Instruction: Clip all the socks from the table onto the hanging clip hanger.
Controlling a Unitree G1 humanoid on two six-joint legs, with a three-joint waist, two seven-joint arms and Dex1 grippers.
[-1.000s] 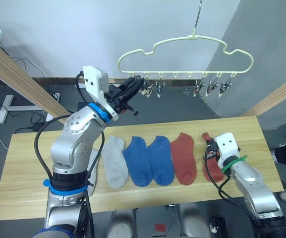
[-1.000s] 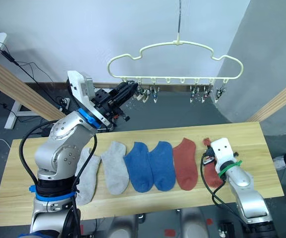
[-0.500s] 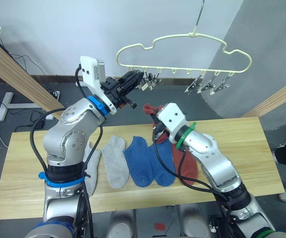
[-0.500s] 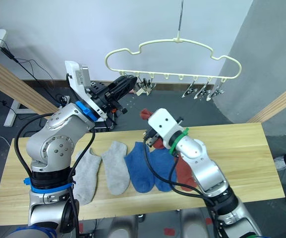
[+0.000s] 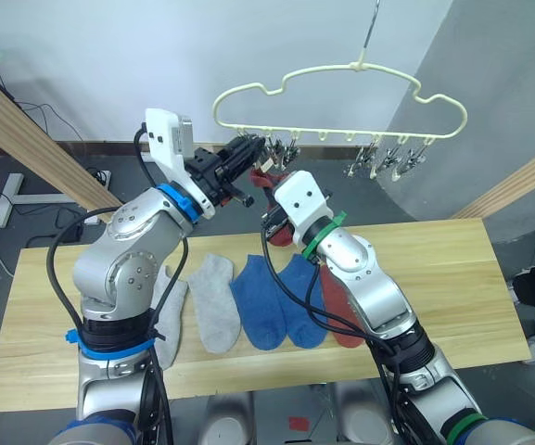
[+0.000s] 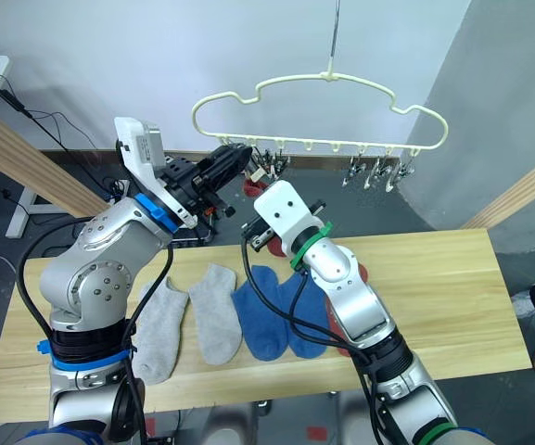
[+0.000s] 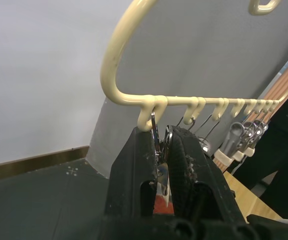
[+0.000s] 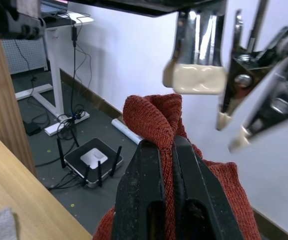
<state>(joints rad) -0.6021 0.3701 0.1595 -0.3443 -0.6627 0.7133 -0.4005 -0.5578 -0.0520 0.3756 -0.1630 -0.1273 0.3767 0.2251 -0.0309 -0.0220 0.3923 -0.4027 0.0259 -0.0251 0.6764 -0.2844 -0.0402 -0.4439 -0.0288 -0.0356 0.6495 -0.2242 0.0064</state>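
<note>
Brick-red knit is up in the air: one red sock (image 8: 169, 116) is pinched at its folded edge by the right gripper (image 8: 166, 165), fingers clamped tight on the fabric, and it hangs just under the leftmost clip (image 7: 159, 156) of the clip hanger (image 5: 341, 74). The left gripper (image 7: 162, 150) has its two black fingers squeezed on that clip, apparently to press it open; how wide the clip's mouth stands I cannot tell. From the right wrist, the clip's cream-tipped end (image 8: 194, 78) sits just above the sock's fold, close but apart.

Down on the table (image 5: 490, 278), five socks lie in a row: two grey socks (image 5: 213, 301) by the left arm, two blue socks (image 5: 276, 301) in the middle, and the other red sock (image 5: 341, 311) partly behind the right forearm. Further clips (image 5: 383, 162) dangle free along the bar.

Risks from here, as I judge them: the hanger swings on its hook, so a push from the sock could nudge the clip off line. If the left gripper releases before the fold is seated, the clip bites only air or a thin edge and the sock drops.
</note>
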